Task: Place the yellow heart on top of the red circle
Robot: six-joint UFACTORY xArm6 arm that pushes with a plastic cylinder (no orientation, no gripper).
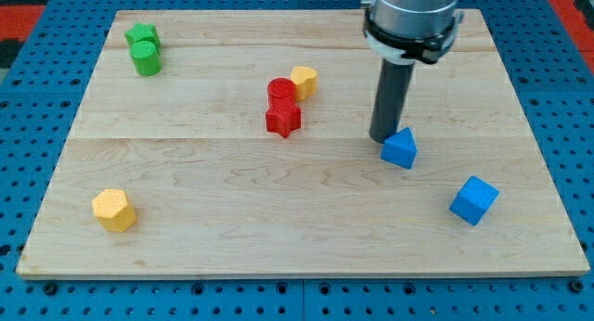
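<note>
The yellow heart (303, 81) lies just right of and slightly above the red circle (280, 91), touching it, near the middle of the board. A red star (283, 119) sits right below the red circle, touching it. My tip (383, 137) is down on the board to the right of these blocks, well apart from the yellow heart. It stands right beside the upper left of a blue triangle (400, 148).
A green star (143, 35) and a green circle (147, 58) sit together at the top left. A yellow hexagon (114, 210) lies at the bottom left. A blue cube (474, 199) lies at the bottom right. The wooden board (232, 228) rests on a blue pegboard.
</note>
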